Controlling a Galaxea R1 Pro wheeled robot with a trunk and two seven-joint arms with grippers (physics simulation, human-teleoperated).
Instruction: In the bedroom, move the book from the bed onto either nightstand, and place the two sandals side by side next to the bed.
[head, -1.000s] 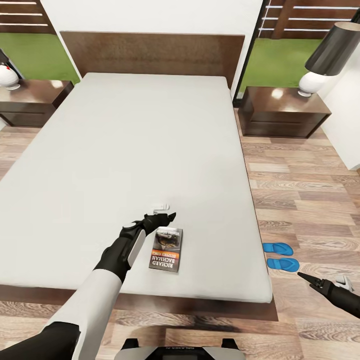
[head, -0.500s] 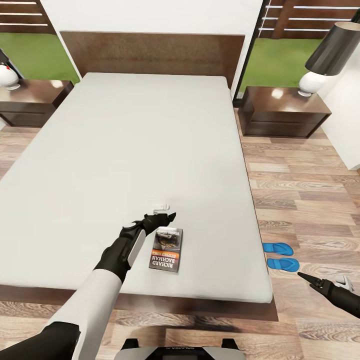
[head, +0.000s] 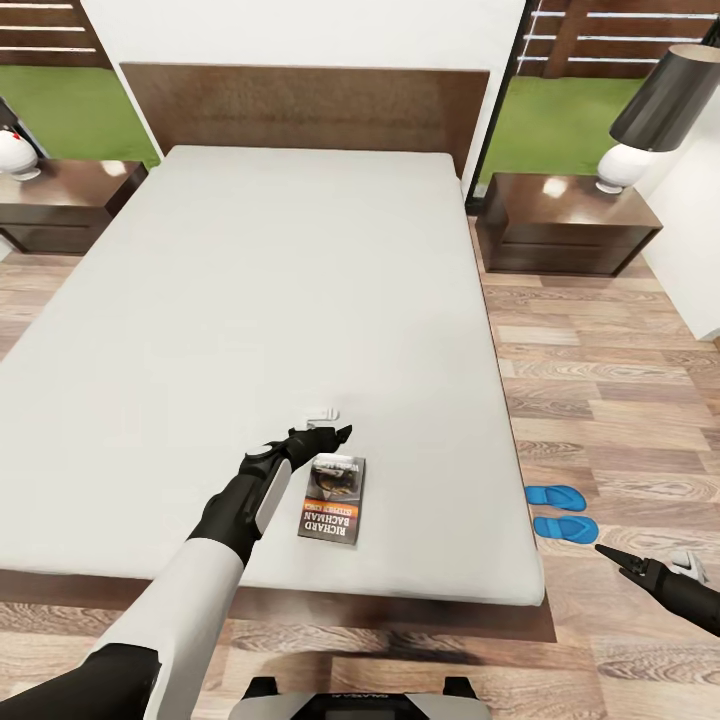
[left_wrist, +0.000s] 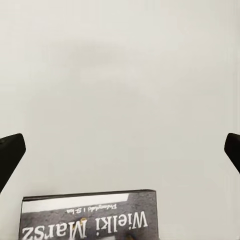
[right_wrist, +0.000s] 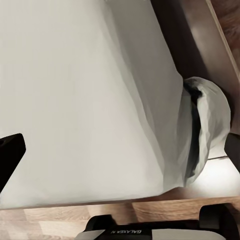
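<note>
The book (head: 333, 498) lies flat on the light grey mattress of the bed (head: 260, 290), close to the foot end, with its dark cover up. My left gripper (head: 335, 432) hovers just beyond the book's far edge, toward the headboard. In the left wrist view its fingers stand wide apart and open over bare mattress, with the book (left_wrist: 90, 217) just short of them. The two blue sandals (head: 554, 495) (head: 565, 528) lie side by side on the floor beside the bed's right edge. My right gripper (head: 610, 555) hangs open near them, empty.
One dark nightstand (head: 568, 225) stands right of the headboard with a lamp (head: 650, 110) on it. A matching one (head: 60, 200) stands at the left. A small white part of my own wrist shows by the left gripper. Wood-plank floor (head: 610, 400) runs along the right side.
</note>
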